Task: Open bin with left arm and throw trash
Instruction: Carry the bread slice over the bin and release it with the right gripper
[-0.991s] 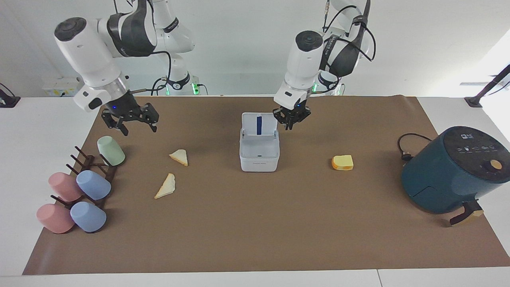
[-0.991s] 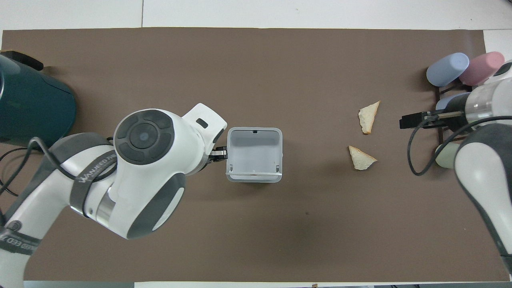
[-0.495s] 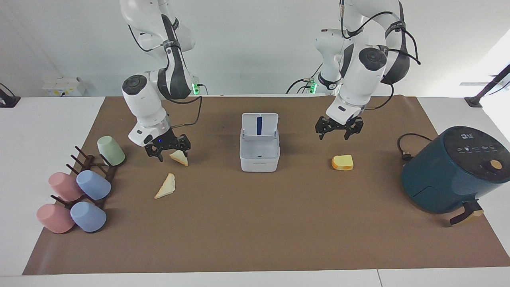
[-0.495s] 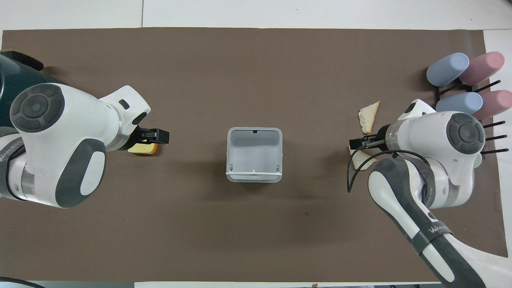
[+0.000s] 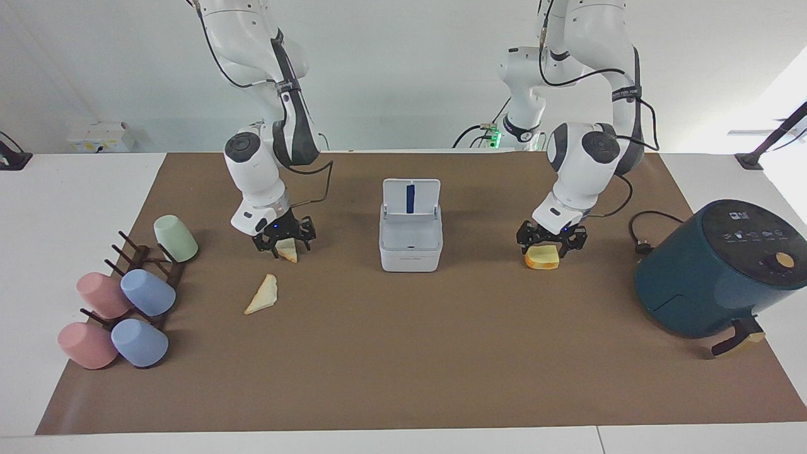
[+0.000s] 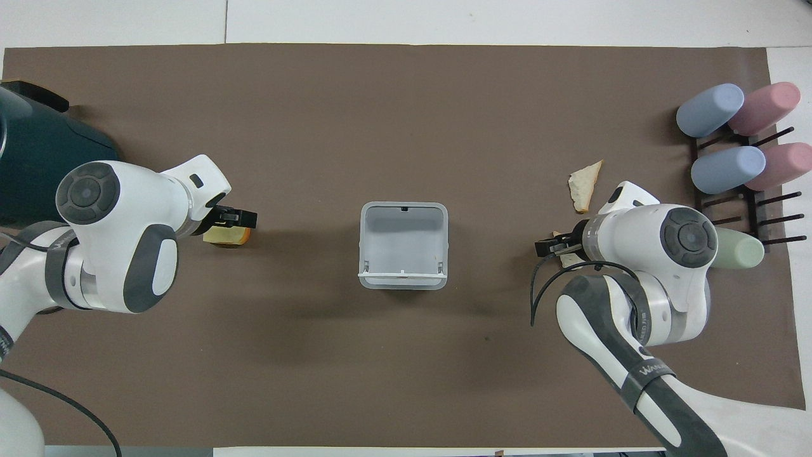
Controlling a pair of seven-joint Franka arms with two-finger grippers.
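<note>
The bin point(image 5: 410, 233) stood open mid-bench. The left gripper point(image 5: 550, 247) hovered above the yellow slice point(image 5: 542, 258), fingers apart; the right gripper point(image 5: 285, 243) straddled a bread triangle point(image 5: 289, 252), fingers apart.

1. I count one bin point(image 5: 410, 236), lid raised.
2. Two bread triangles point(image 5: 262, 296), point(image 5: 289, 251).
3. One yellow-orange slice point(image 5: 543, 257).
4. Five cups on one rack point(image 5: 142, 260): two pink point(image 5: 101, 294), two blue point(image 5: 147, 292), one green point(image 5: 176, 238).
5. One dark-teal appliance point(image 5: 712, 271).
6. Two arms, two grippers.
</note>
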